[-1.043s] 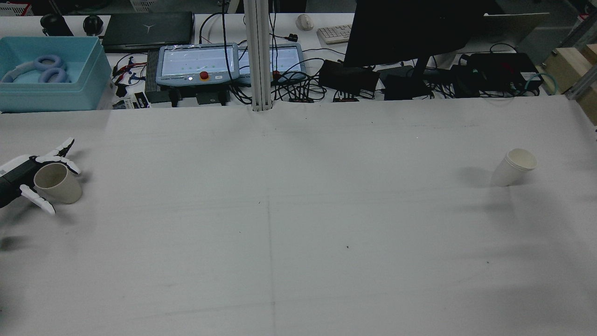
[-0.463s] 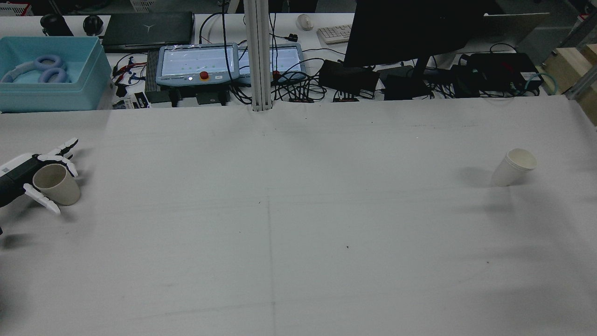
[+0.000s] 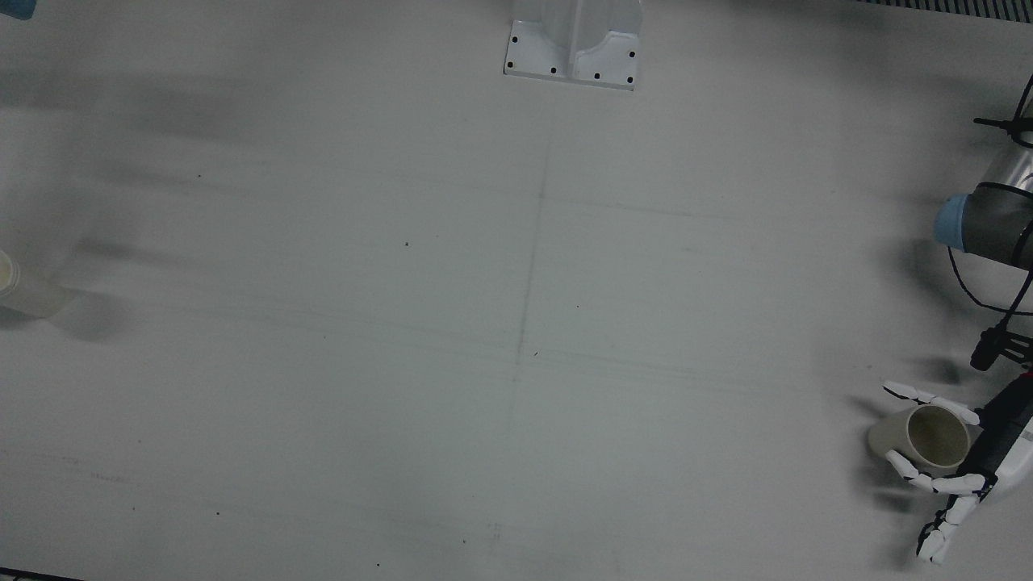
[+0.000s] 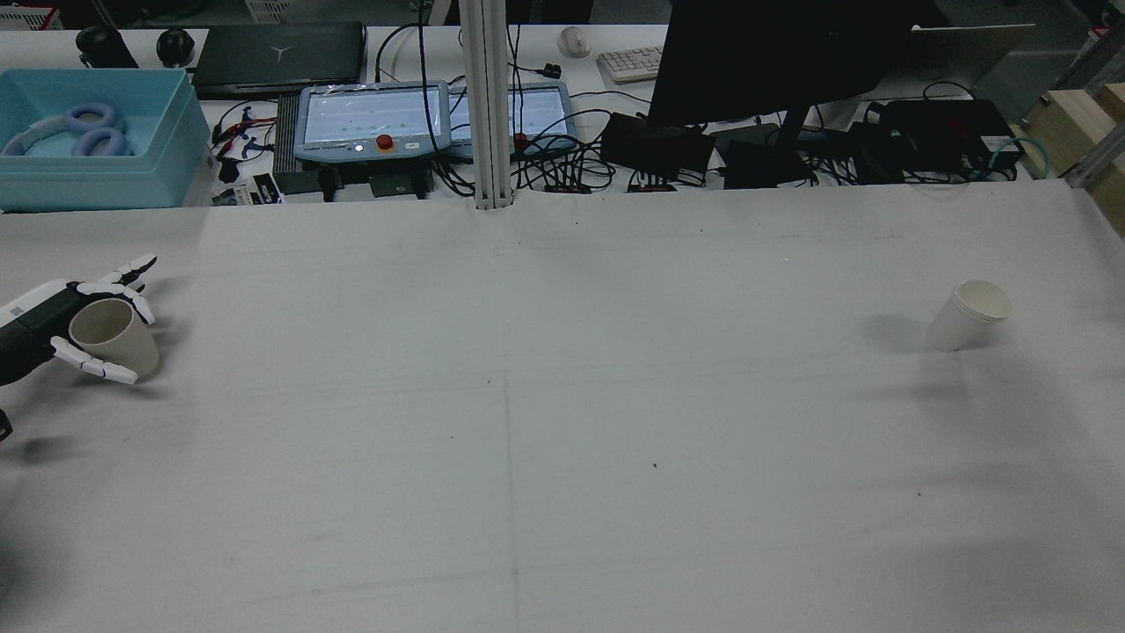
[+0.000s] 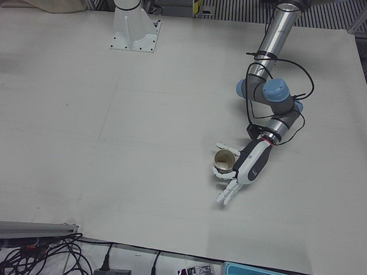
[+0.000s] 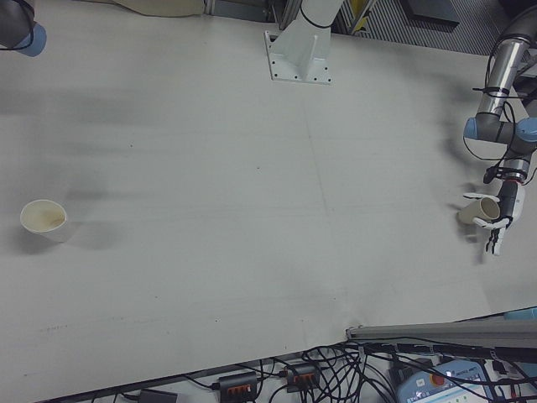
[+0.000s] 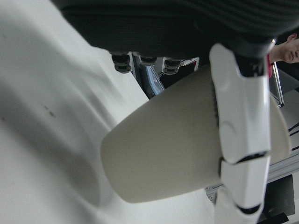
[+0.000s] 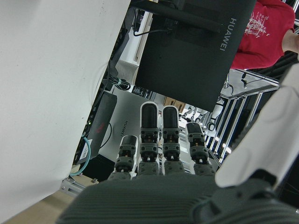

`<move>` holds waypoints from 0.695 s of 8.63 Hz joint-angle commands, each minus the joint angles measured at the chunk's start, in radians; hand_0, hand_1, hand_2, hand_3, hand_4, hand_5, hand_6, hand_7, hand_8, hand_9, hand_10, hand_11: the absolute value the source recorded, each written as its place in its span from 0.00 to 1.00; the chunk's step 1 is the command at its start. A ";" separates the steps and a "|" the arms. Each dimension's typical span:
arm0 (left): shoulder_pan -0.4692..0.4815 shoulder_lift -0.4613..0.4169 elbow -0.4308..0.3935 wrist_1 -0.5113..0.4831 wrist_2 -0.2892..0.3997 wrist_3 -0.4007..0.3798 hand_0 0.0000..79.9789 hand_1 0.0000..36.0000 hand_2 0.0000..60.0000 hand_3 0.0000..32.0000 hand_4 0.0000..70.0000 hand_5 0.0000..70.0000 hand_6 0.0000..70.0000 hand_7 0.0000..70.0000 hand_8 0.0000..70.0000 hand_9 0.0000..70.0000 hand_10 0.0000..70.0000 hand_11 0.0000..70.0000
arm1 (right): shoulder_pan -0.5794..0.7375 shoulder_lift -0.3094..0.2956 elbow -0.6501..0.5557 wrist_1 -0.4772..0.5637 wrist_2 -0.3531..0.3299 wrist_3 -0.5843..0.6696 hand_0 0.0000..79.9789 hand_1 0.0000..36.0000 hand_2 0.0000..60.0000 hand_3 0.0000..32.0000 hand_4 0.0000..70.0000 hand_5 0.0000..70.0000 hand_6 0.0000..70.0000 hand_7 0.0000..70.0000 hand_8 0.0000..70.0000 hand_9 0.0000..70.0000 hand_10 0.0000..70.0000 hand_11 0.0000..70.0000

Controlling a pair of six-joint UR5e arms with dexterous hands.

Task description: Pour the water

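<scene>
Left hand: white fingers curled around the beige cup, one finger lying along the near side of its wall, others reaching over the far side; further fingers point straight out past the cup, touching nothing. Cup held upright, mouth open upward, interior not clearly readable; base at or just above the surface, contact cannot be told

Beige cup, other views: between the fingers in the front view; beside the palm in the left-front view; a finger across its wall in the left hand view

White cup: standing alone on the surface, well apart from the left hand's fingers, on the opposite side; also in the right-front view

Right hand: seen only by its own camera; fingers extended side by side, holding nothing
</scene>
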 commanded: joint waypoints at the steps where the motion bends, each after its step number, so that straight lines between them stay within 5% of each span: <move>1: -0.001 0.000 -0.158 0.148 0.000 -0.072 0.69 1.00 1.00 0.00 1.00 1.00 0.05 0.11 0.01 0.00 0.05 0.10 | 0.011 0.003 -0.008 0.029 0.001 0.009 0.57 0.09 0.00 0.00 0.28 0.19 0.36 0.47 0.39 0.57 0.17 0.25; 3: -0.001 -0.011 -0.290 0.263 -0.001 -0.132 0.68 1.00 1.00 0.00 1.00 1.00 0.05 0.11 0.01 0.00 0.04 0.09 | -0.004 0.007 -0.092 0.099 -0.003 0.006 0.57 0.10 0.00 0.00 0.33 0.20 0.38 0.47 0.41 0.59 0.18 0.27; 4: 0.001 -0.030 -0.347 0.323 -0.009 -0.134 0.70 1.00 1.00 0.00 1.00 1.00 0.05 0.12 0.01 0.00 0.04 0.09 | -0.007 0.071 -0.195 0.156 -0.005 -0.013 0.59 0.15 0.00 0.00 0.38 0.21 0.39 0.47 0.42 0.59 0.19 0.28; 6: 0.002 -0.113 -0.343 0.367 -0.081 -0.137 0.71 1.00 1.00 0.00 1.00 1.00 0.07 0.13 0.01 0.00 0.05 0.10 | -0.018 0.203 -0.328 0.176 -0.002 -0.082 0.60 0.23 0.00 0.00 0.33 0.19 0.31 0.40 0.35 0.49 0.13 0.20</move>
